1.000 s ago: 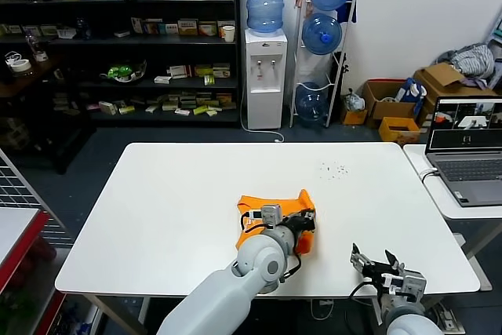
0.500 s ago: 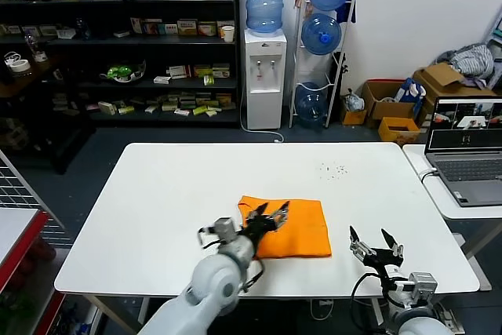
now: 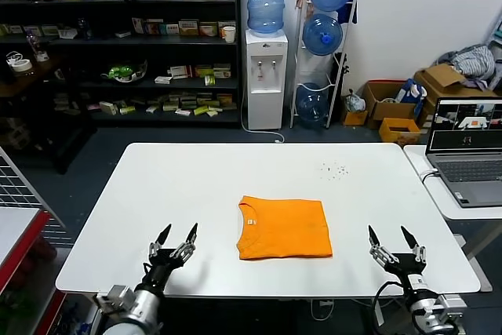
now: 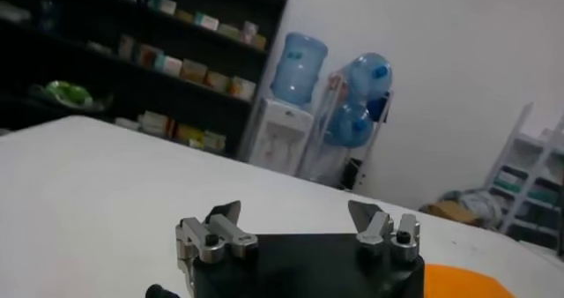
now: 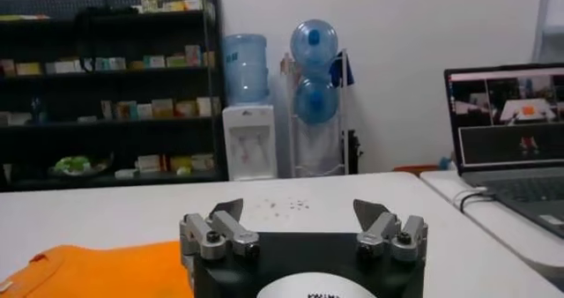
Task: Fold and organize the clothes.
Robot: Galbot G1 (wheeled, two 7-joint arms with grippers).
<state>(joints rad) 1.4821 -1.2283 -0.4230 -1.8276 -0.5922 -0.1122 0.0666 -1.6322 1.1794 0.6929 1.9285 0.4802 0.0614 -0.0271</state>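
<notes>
The orange T-shirt (image 3: 282, 227) lies folded into a flat rectangle on the white table (image 3: 196, 186), neck toward the left side. A corner of it shows in the left wrist view (image 4: 458, 284) and in the right wrist view (image 5: 97, 269). My left gripper (image 3: 175, 238) is open and empty at the table's front edge, left of the shirt and apart from it; it shows in the left wrist view (image 4: 295, 212). My right gripper (image 3: 392, 237) is open and empty at the front edge, right of the shirt; it shows in the right wrist view (image 5: 300, 210).
A laptop (image 3: 467, 147) stands on a side table at the right. A water dispenser (image 3: 265, 68), a bottle rack (image 3: 323, 45) and dark shelves (image 3: 118, 45) stand behind the table. A grey-white cloth heap on cardboard boxes (image 3: 463, 64) sits far right.
My left gripper let go of the shirt and drew back to the front left edge. The shirt went from a bunched fold to a flat rectangle. My right gripper shifted slightly right.
</notes>
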